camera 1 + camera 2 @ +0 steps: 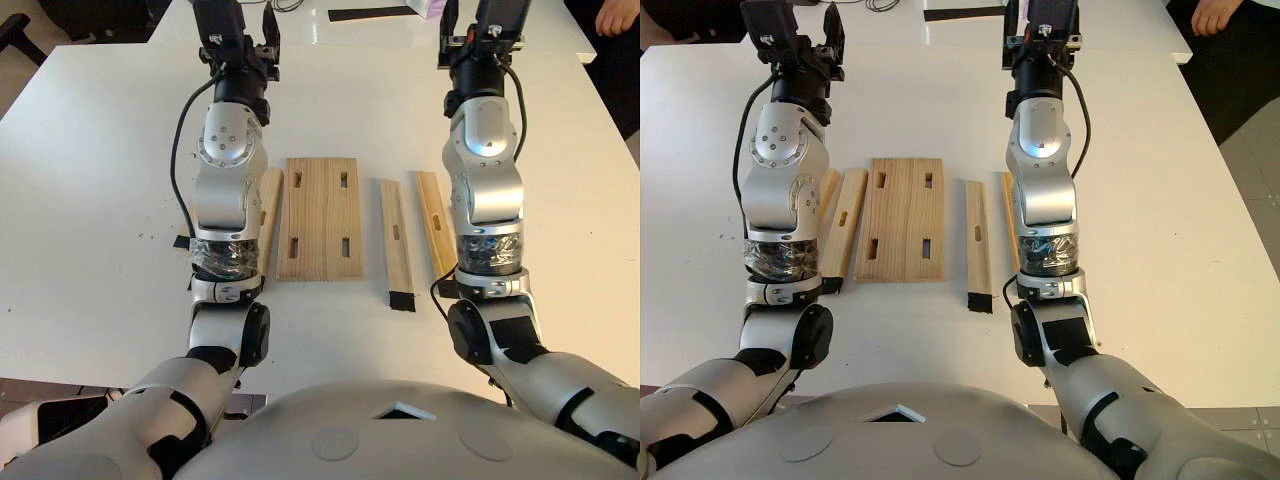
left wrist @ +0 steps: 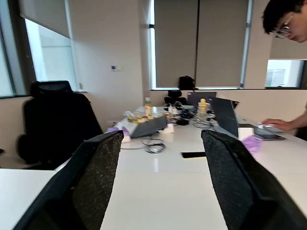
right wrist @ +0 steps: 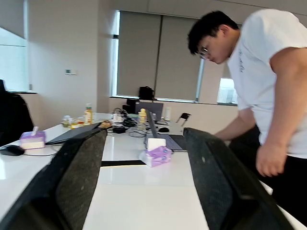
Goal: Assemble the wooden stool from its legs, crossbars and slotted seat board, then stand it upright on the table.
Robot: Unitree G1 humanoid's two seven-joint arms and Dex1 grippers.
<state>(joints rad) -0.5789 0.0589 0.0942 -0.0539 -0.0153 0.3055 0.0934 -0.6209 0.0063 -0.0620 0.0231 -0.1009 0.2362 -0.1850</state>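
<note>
Lying unjoined on the desk (image 1: 100,150) — seat board (image 1: 319,217) central, wooden bars (image 1: 396,243) either side; assembly looks unstarted. Near the far edge, left gripper (image 2: 163,139) and right gripper (image 3: 146,132) hang spread, empty.

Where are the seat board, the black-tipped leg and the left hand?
seat board (image 1: 320,215), left eye view, bare middle between the slots.
black-tipped leg (image 1: 398,258), left eye view, shaft near its slot.
left hand (image 2: 160,143), left wrist view, midway between fingertips.

Bright, even light from above falls on the white table (image 1: 90,180), where the seat board (image 1: 318,217) casts only a thin soft shadow, while the glossy far table (image 2: 158,167) shows pale glare and daylight glows in the windows (image 2: 45,57) beyond.
</note>
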